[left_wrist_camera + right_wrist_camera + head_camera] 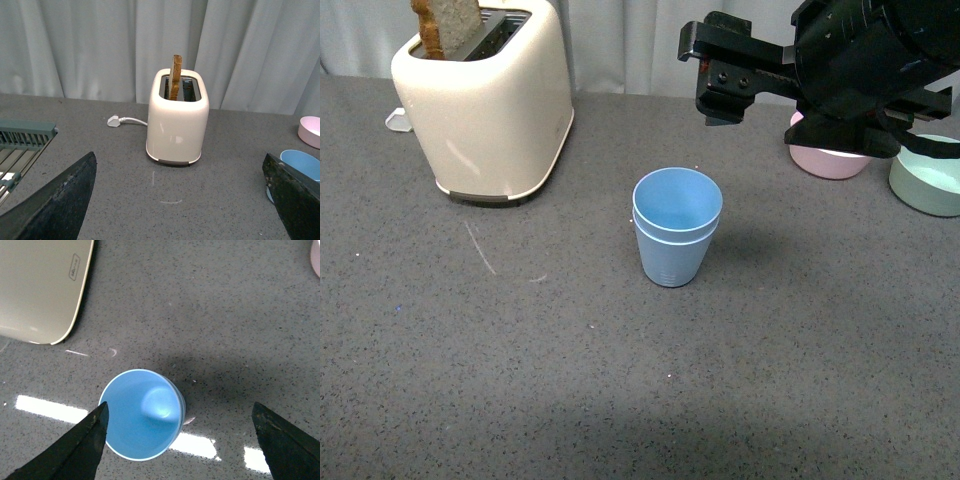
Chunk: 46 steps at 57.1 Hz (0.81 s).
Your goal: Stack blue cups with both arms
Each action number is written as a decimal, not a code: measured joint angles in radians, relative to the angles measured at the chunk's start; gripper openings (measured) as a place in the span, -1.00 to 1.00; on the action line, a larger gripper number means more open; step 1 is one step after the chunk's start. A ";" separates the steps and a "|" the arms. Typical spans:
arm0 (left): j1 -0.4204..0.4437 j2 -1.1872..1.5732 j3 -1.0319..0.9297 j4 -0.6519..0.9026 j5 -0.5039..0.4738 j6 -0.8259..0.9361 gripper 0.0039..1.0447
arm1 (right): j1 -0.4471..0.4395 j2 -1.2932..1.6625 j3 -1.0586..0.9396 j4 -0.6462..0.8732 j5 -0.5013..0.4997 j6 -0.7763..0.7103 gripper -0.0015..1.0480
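The two light blue cups (676, 225) stand nested, one inside the other, upright on the grey table's middle. My right gripper (715, 80) hangs open and empty above and behind them. In the right wrist view the stack (142, 415) shows from above, close to one finger (75, 450), off-centre between my right gripper's open fingers. My left gripper (177, 200) is open and empty, low over the table, facing the toaster. The cup's rim (301, 164) shows just beyond one of its fingers (295, 200). The left arm is out of the front view.
A cream toaster (485, 100) with a bread slice stands at the back left, its plug (115, 120) beside it. A pink bowl (828, 160) and a green bowl (927, 180) sit at the back right. A dish rack (20, 145) shows in the left wrist view.
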 joint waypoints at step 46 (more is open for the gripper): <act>0.000 0.000 0.000 -0.002 -0.001 0.000 0.88 | -0.263 -0.576 -0.940 1.146 0.136 -0.383 -0.98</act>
